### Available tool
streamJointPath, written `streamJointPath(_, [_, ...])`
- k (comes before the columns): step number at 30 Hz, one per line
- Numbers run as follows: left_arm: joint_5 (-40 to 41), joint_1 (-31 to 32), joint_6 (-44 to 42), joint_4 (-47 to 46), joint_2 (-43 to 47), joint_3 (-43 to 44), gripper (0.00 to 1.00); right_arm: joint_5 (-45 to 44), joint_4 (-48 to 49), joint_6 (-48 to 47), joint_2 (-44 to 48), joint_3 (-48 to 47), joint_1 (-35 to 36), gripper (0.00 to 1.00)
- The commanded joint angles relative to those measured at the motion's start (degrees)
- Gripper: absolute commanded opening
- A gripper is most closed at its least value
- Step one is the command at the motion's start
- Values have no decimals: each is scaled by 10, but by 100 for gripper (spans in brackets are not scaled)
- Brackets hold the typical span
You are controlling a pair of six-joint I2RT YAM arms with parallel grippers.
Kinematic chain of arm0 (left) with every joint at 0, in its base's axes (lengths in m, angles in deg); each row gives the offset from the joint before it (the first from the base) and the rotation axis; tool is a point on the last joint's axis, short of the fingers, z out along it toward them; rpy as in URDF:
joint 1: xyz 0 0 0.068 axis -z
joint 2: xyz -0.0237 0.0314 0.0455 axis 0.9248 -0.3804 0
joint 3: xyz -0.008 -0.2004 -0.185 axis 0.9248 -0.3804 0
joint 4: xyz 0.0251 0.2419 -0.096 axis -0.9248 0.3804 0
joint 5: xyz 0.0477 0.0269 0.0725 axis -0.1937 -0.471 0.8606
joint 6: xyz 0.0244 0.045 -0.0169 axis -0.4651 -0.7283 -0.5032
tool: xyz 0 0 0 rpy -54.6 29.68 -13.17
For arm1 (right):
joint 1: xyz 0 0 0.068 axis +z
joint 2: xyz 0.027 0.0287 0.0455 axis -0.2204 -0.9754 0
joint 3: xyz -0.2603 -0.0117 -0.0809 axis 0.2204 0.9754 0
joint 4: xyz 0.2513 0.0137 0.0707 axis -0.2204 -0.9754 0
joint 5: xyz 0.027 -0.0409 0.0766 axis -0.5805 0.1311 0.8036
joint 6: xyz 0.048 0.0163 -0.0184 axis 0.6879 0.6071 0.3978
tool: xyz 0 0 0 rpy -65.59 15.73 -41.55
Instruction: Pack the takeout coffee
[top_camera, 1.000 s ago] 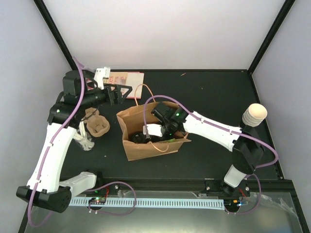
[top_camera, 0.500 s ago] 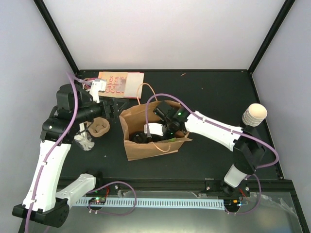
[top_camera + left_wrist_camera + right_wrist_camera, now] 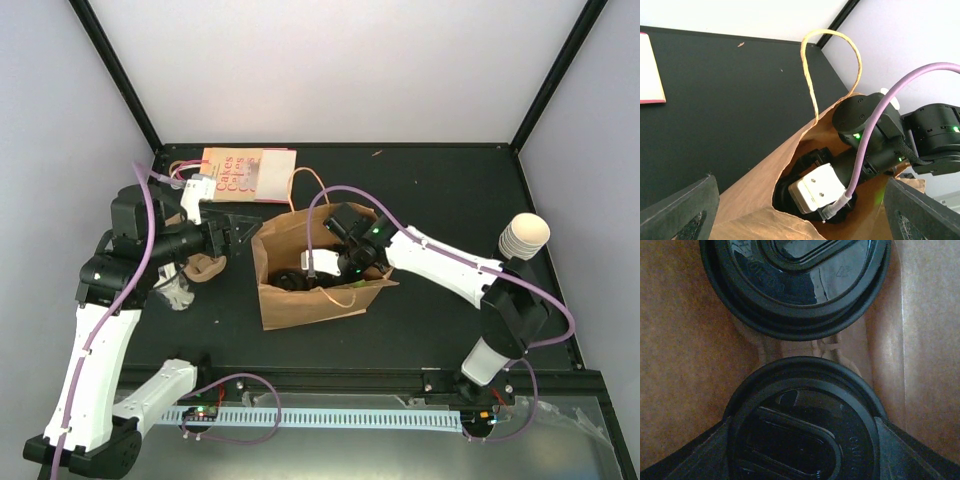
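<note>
While inside the bag [image 3: 300,305], black-lidded takeout coffee [image 3: 802,420] snug in right gripper [image 3: 800,455]; left gripper [image 3: 801,212] agape, empty.

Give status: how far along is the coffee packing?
Done: one lidded cup already sits in the brown bag. In hand: right gripper grips a second takeout coffee, down inside the bag. Remaining: release it and withdraw. The left gripper hangs open beside the bag's rim.

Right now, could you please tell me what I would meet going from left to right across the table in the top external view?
Brown pulp cup tray → brown paper bag → stack of lidless cream cups. I left out the flat pink-and-cream paper bag because it overlaps.
</note>
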Motion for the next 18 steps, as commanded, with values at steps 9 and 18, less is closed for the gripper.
streamJointPath(9, [-8, 25, -13, 116, -5, 15, 92, -5, -1, 3, -26, 101, 2, 45])
streamJointPath(18, [95, 65, -5, 241, -1, 41, 93, -28, -15, 45, -60, 69, 33, 46])
